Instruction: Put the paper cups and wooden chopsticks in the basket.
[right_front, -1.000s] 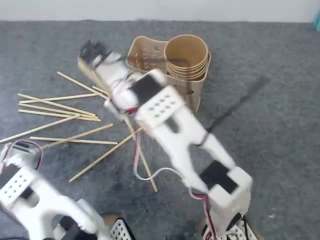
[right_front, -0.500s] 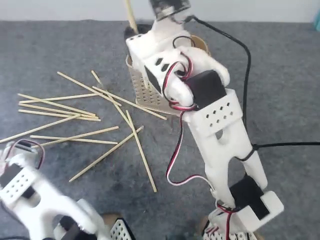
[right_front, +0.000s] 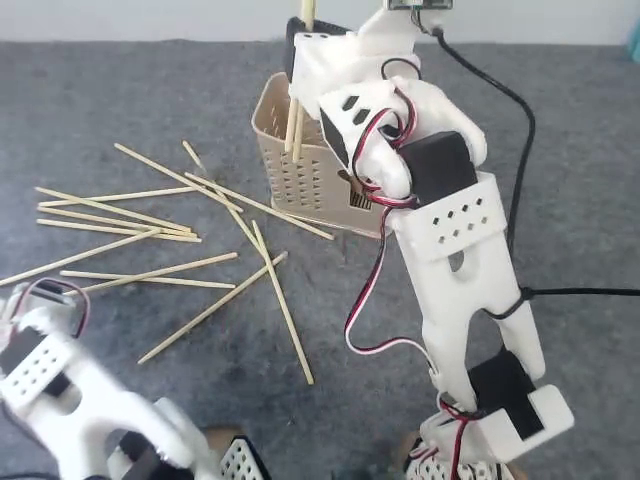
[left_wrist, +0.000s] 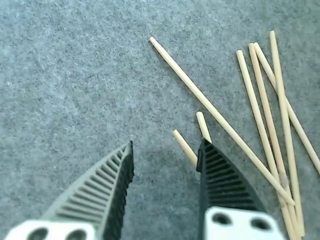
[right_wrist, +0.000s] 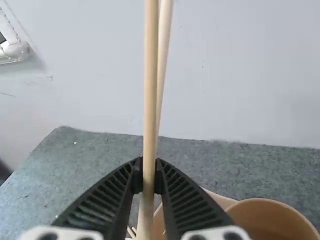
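My right gripper (right_wrist: 148, 172) is shut on two wooden chopsticks (right_wrist: 151, 90), held upright. From above, those chopsticks (right_front: 296, 115) stand with their lower ends in front of the beige perforated basket's front rim, and the right gripper (right_front: 303, 45) hangs over the basket's back rim. A paper cup (right_wrist: 265, 217) sits in the basket just beyond the jaws; the arm hides the cups from above. Several loose chopsticks (right_front: 150, 215) lie scattered on the grey carpet left of the basket. My left gripper (left_wrist: 167, 150) stands open low over the carpet, with chopsticks (left_wrist: 220, 117) beside one fingertip.
The left arm (right_front: 60, 390) rests at the near left corner. The right arm's body (right_front: 450, 250) and its black cable (right_front: 500, 100) cross the space right of the basket. A white wall (right_wrist: 240, 65) stands behind the carpet.
The right arm swung further up with the chopsticks, then shifted right, so they now stand in front of the basket instead of left of it. The left arm stayed still.
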